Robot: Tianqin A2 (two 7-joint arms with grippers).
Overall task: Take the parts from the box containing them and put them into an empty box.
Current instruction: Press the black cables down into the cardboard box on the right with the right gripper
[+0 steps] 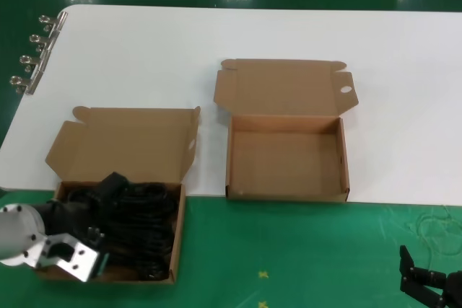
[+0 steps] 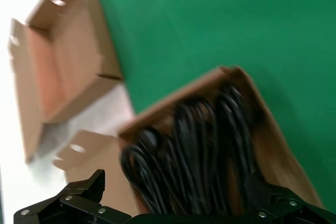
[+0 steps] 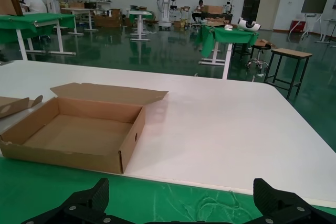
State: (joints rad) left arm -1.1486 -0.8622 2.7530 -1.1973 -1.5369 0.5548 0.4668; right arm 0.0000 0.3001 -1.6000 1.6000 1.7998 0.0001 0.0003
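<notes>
**Left gripper spread above the cable box**

The left gripper (image 2: 178,203) hung with its fingers (image 2: 79,195) spread wide, holding nothing, just over the near end of the cables (image 2: 194,156). The cables were black, thin and loosely coiled; in the head view their loops ran mostly across the box of cables (image 1: 177,243), which they filled. Beside it, the empty box (image 1: 287,194) sat open, a round hole in its lid flap. The right gripper (image 1: 433,286) waited low at the right, fingers wide apart.
</notes>
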